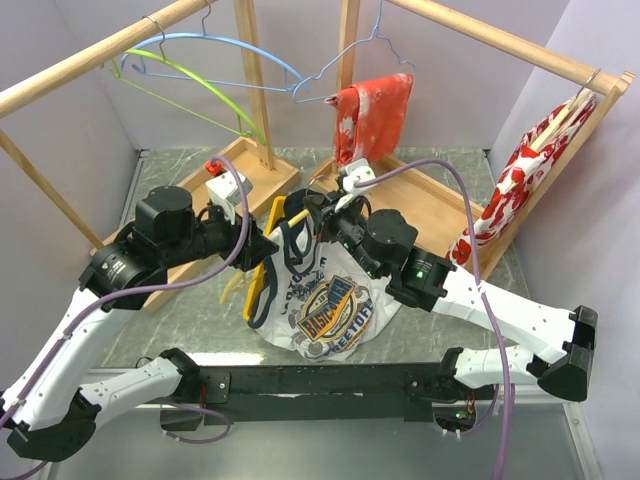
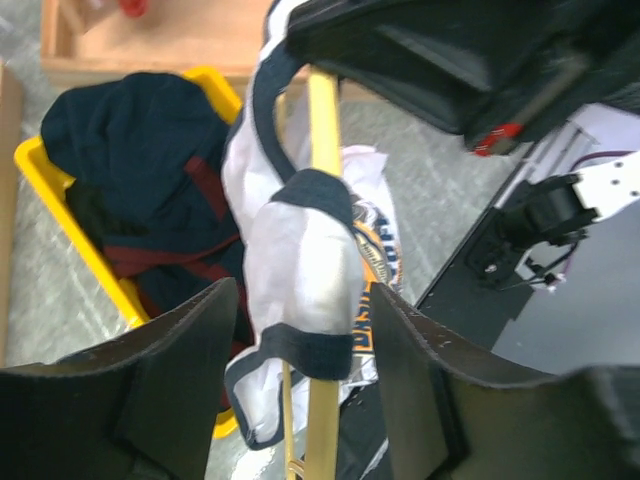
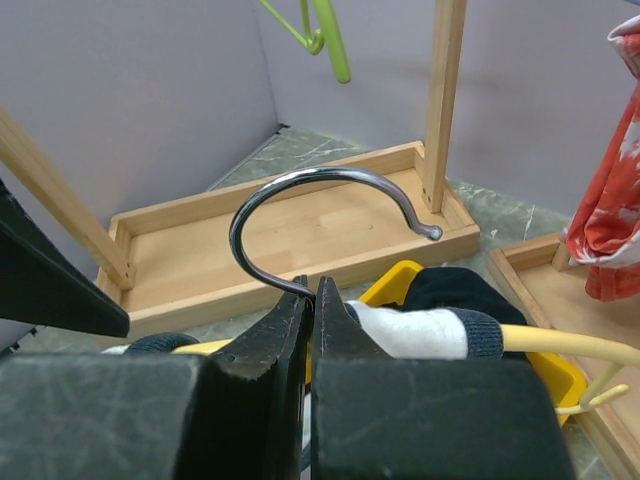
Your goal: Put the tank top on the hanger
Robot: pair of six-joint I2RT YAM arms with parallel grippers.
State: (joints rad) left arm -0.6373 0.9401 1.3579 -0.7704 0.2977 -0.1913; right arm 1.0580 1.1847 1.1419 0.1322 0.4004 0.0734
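Entry: the hanger [image 3: 580, 345], yellow plastic with a metal hook [image 3: 320, 173], was held above the table [image 1: 180, 335] between the two arms. The right gripper [image 3: 310, 298] was clenched on the wire neck just below the hook's curve. This was judged a steadying hold that fixed the frame in the air while cloth was worked along it. The tank top [image 1: 335, 302] was part-mounted. In the left wrist view one navy-trimmed shoulder was wrapped around a hanger arm. In the top view the printed body sagged below the hanger, its lower part spread on the table near the arm bases. The left gripper [image 2: 300, 345] was released, with its fingers [image 2: 185, 375] spread wide on either side of the wrapped shoulder and gripping nothing. It was probably placed there to take or adjust that fold. Whether the second shoulder sat on the other hanger arm could not be told. Progress was judged about midway, the garment threaded but not squared. Beneath lay a yellow bin [image 2: 70, 235] holding dark clothes [image 2: 140, 140]. The loose hem was near the bin and could snag or drag on it. Behind stood a wooden rack base [image 3: 300, 235], with a lime-green hanger [image 3: 330, 35] overhead and a red floral garment [image 1: 375, 115] on the rail.
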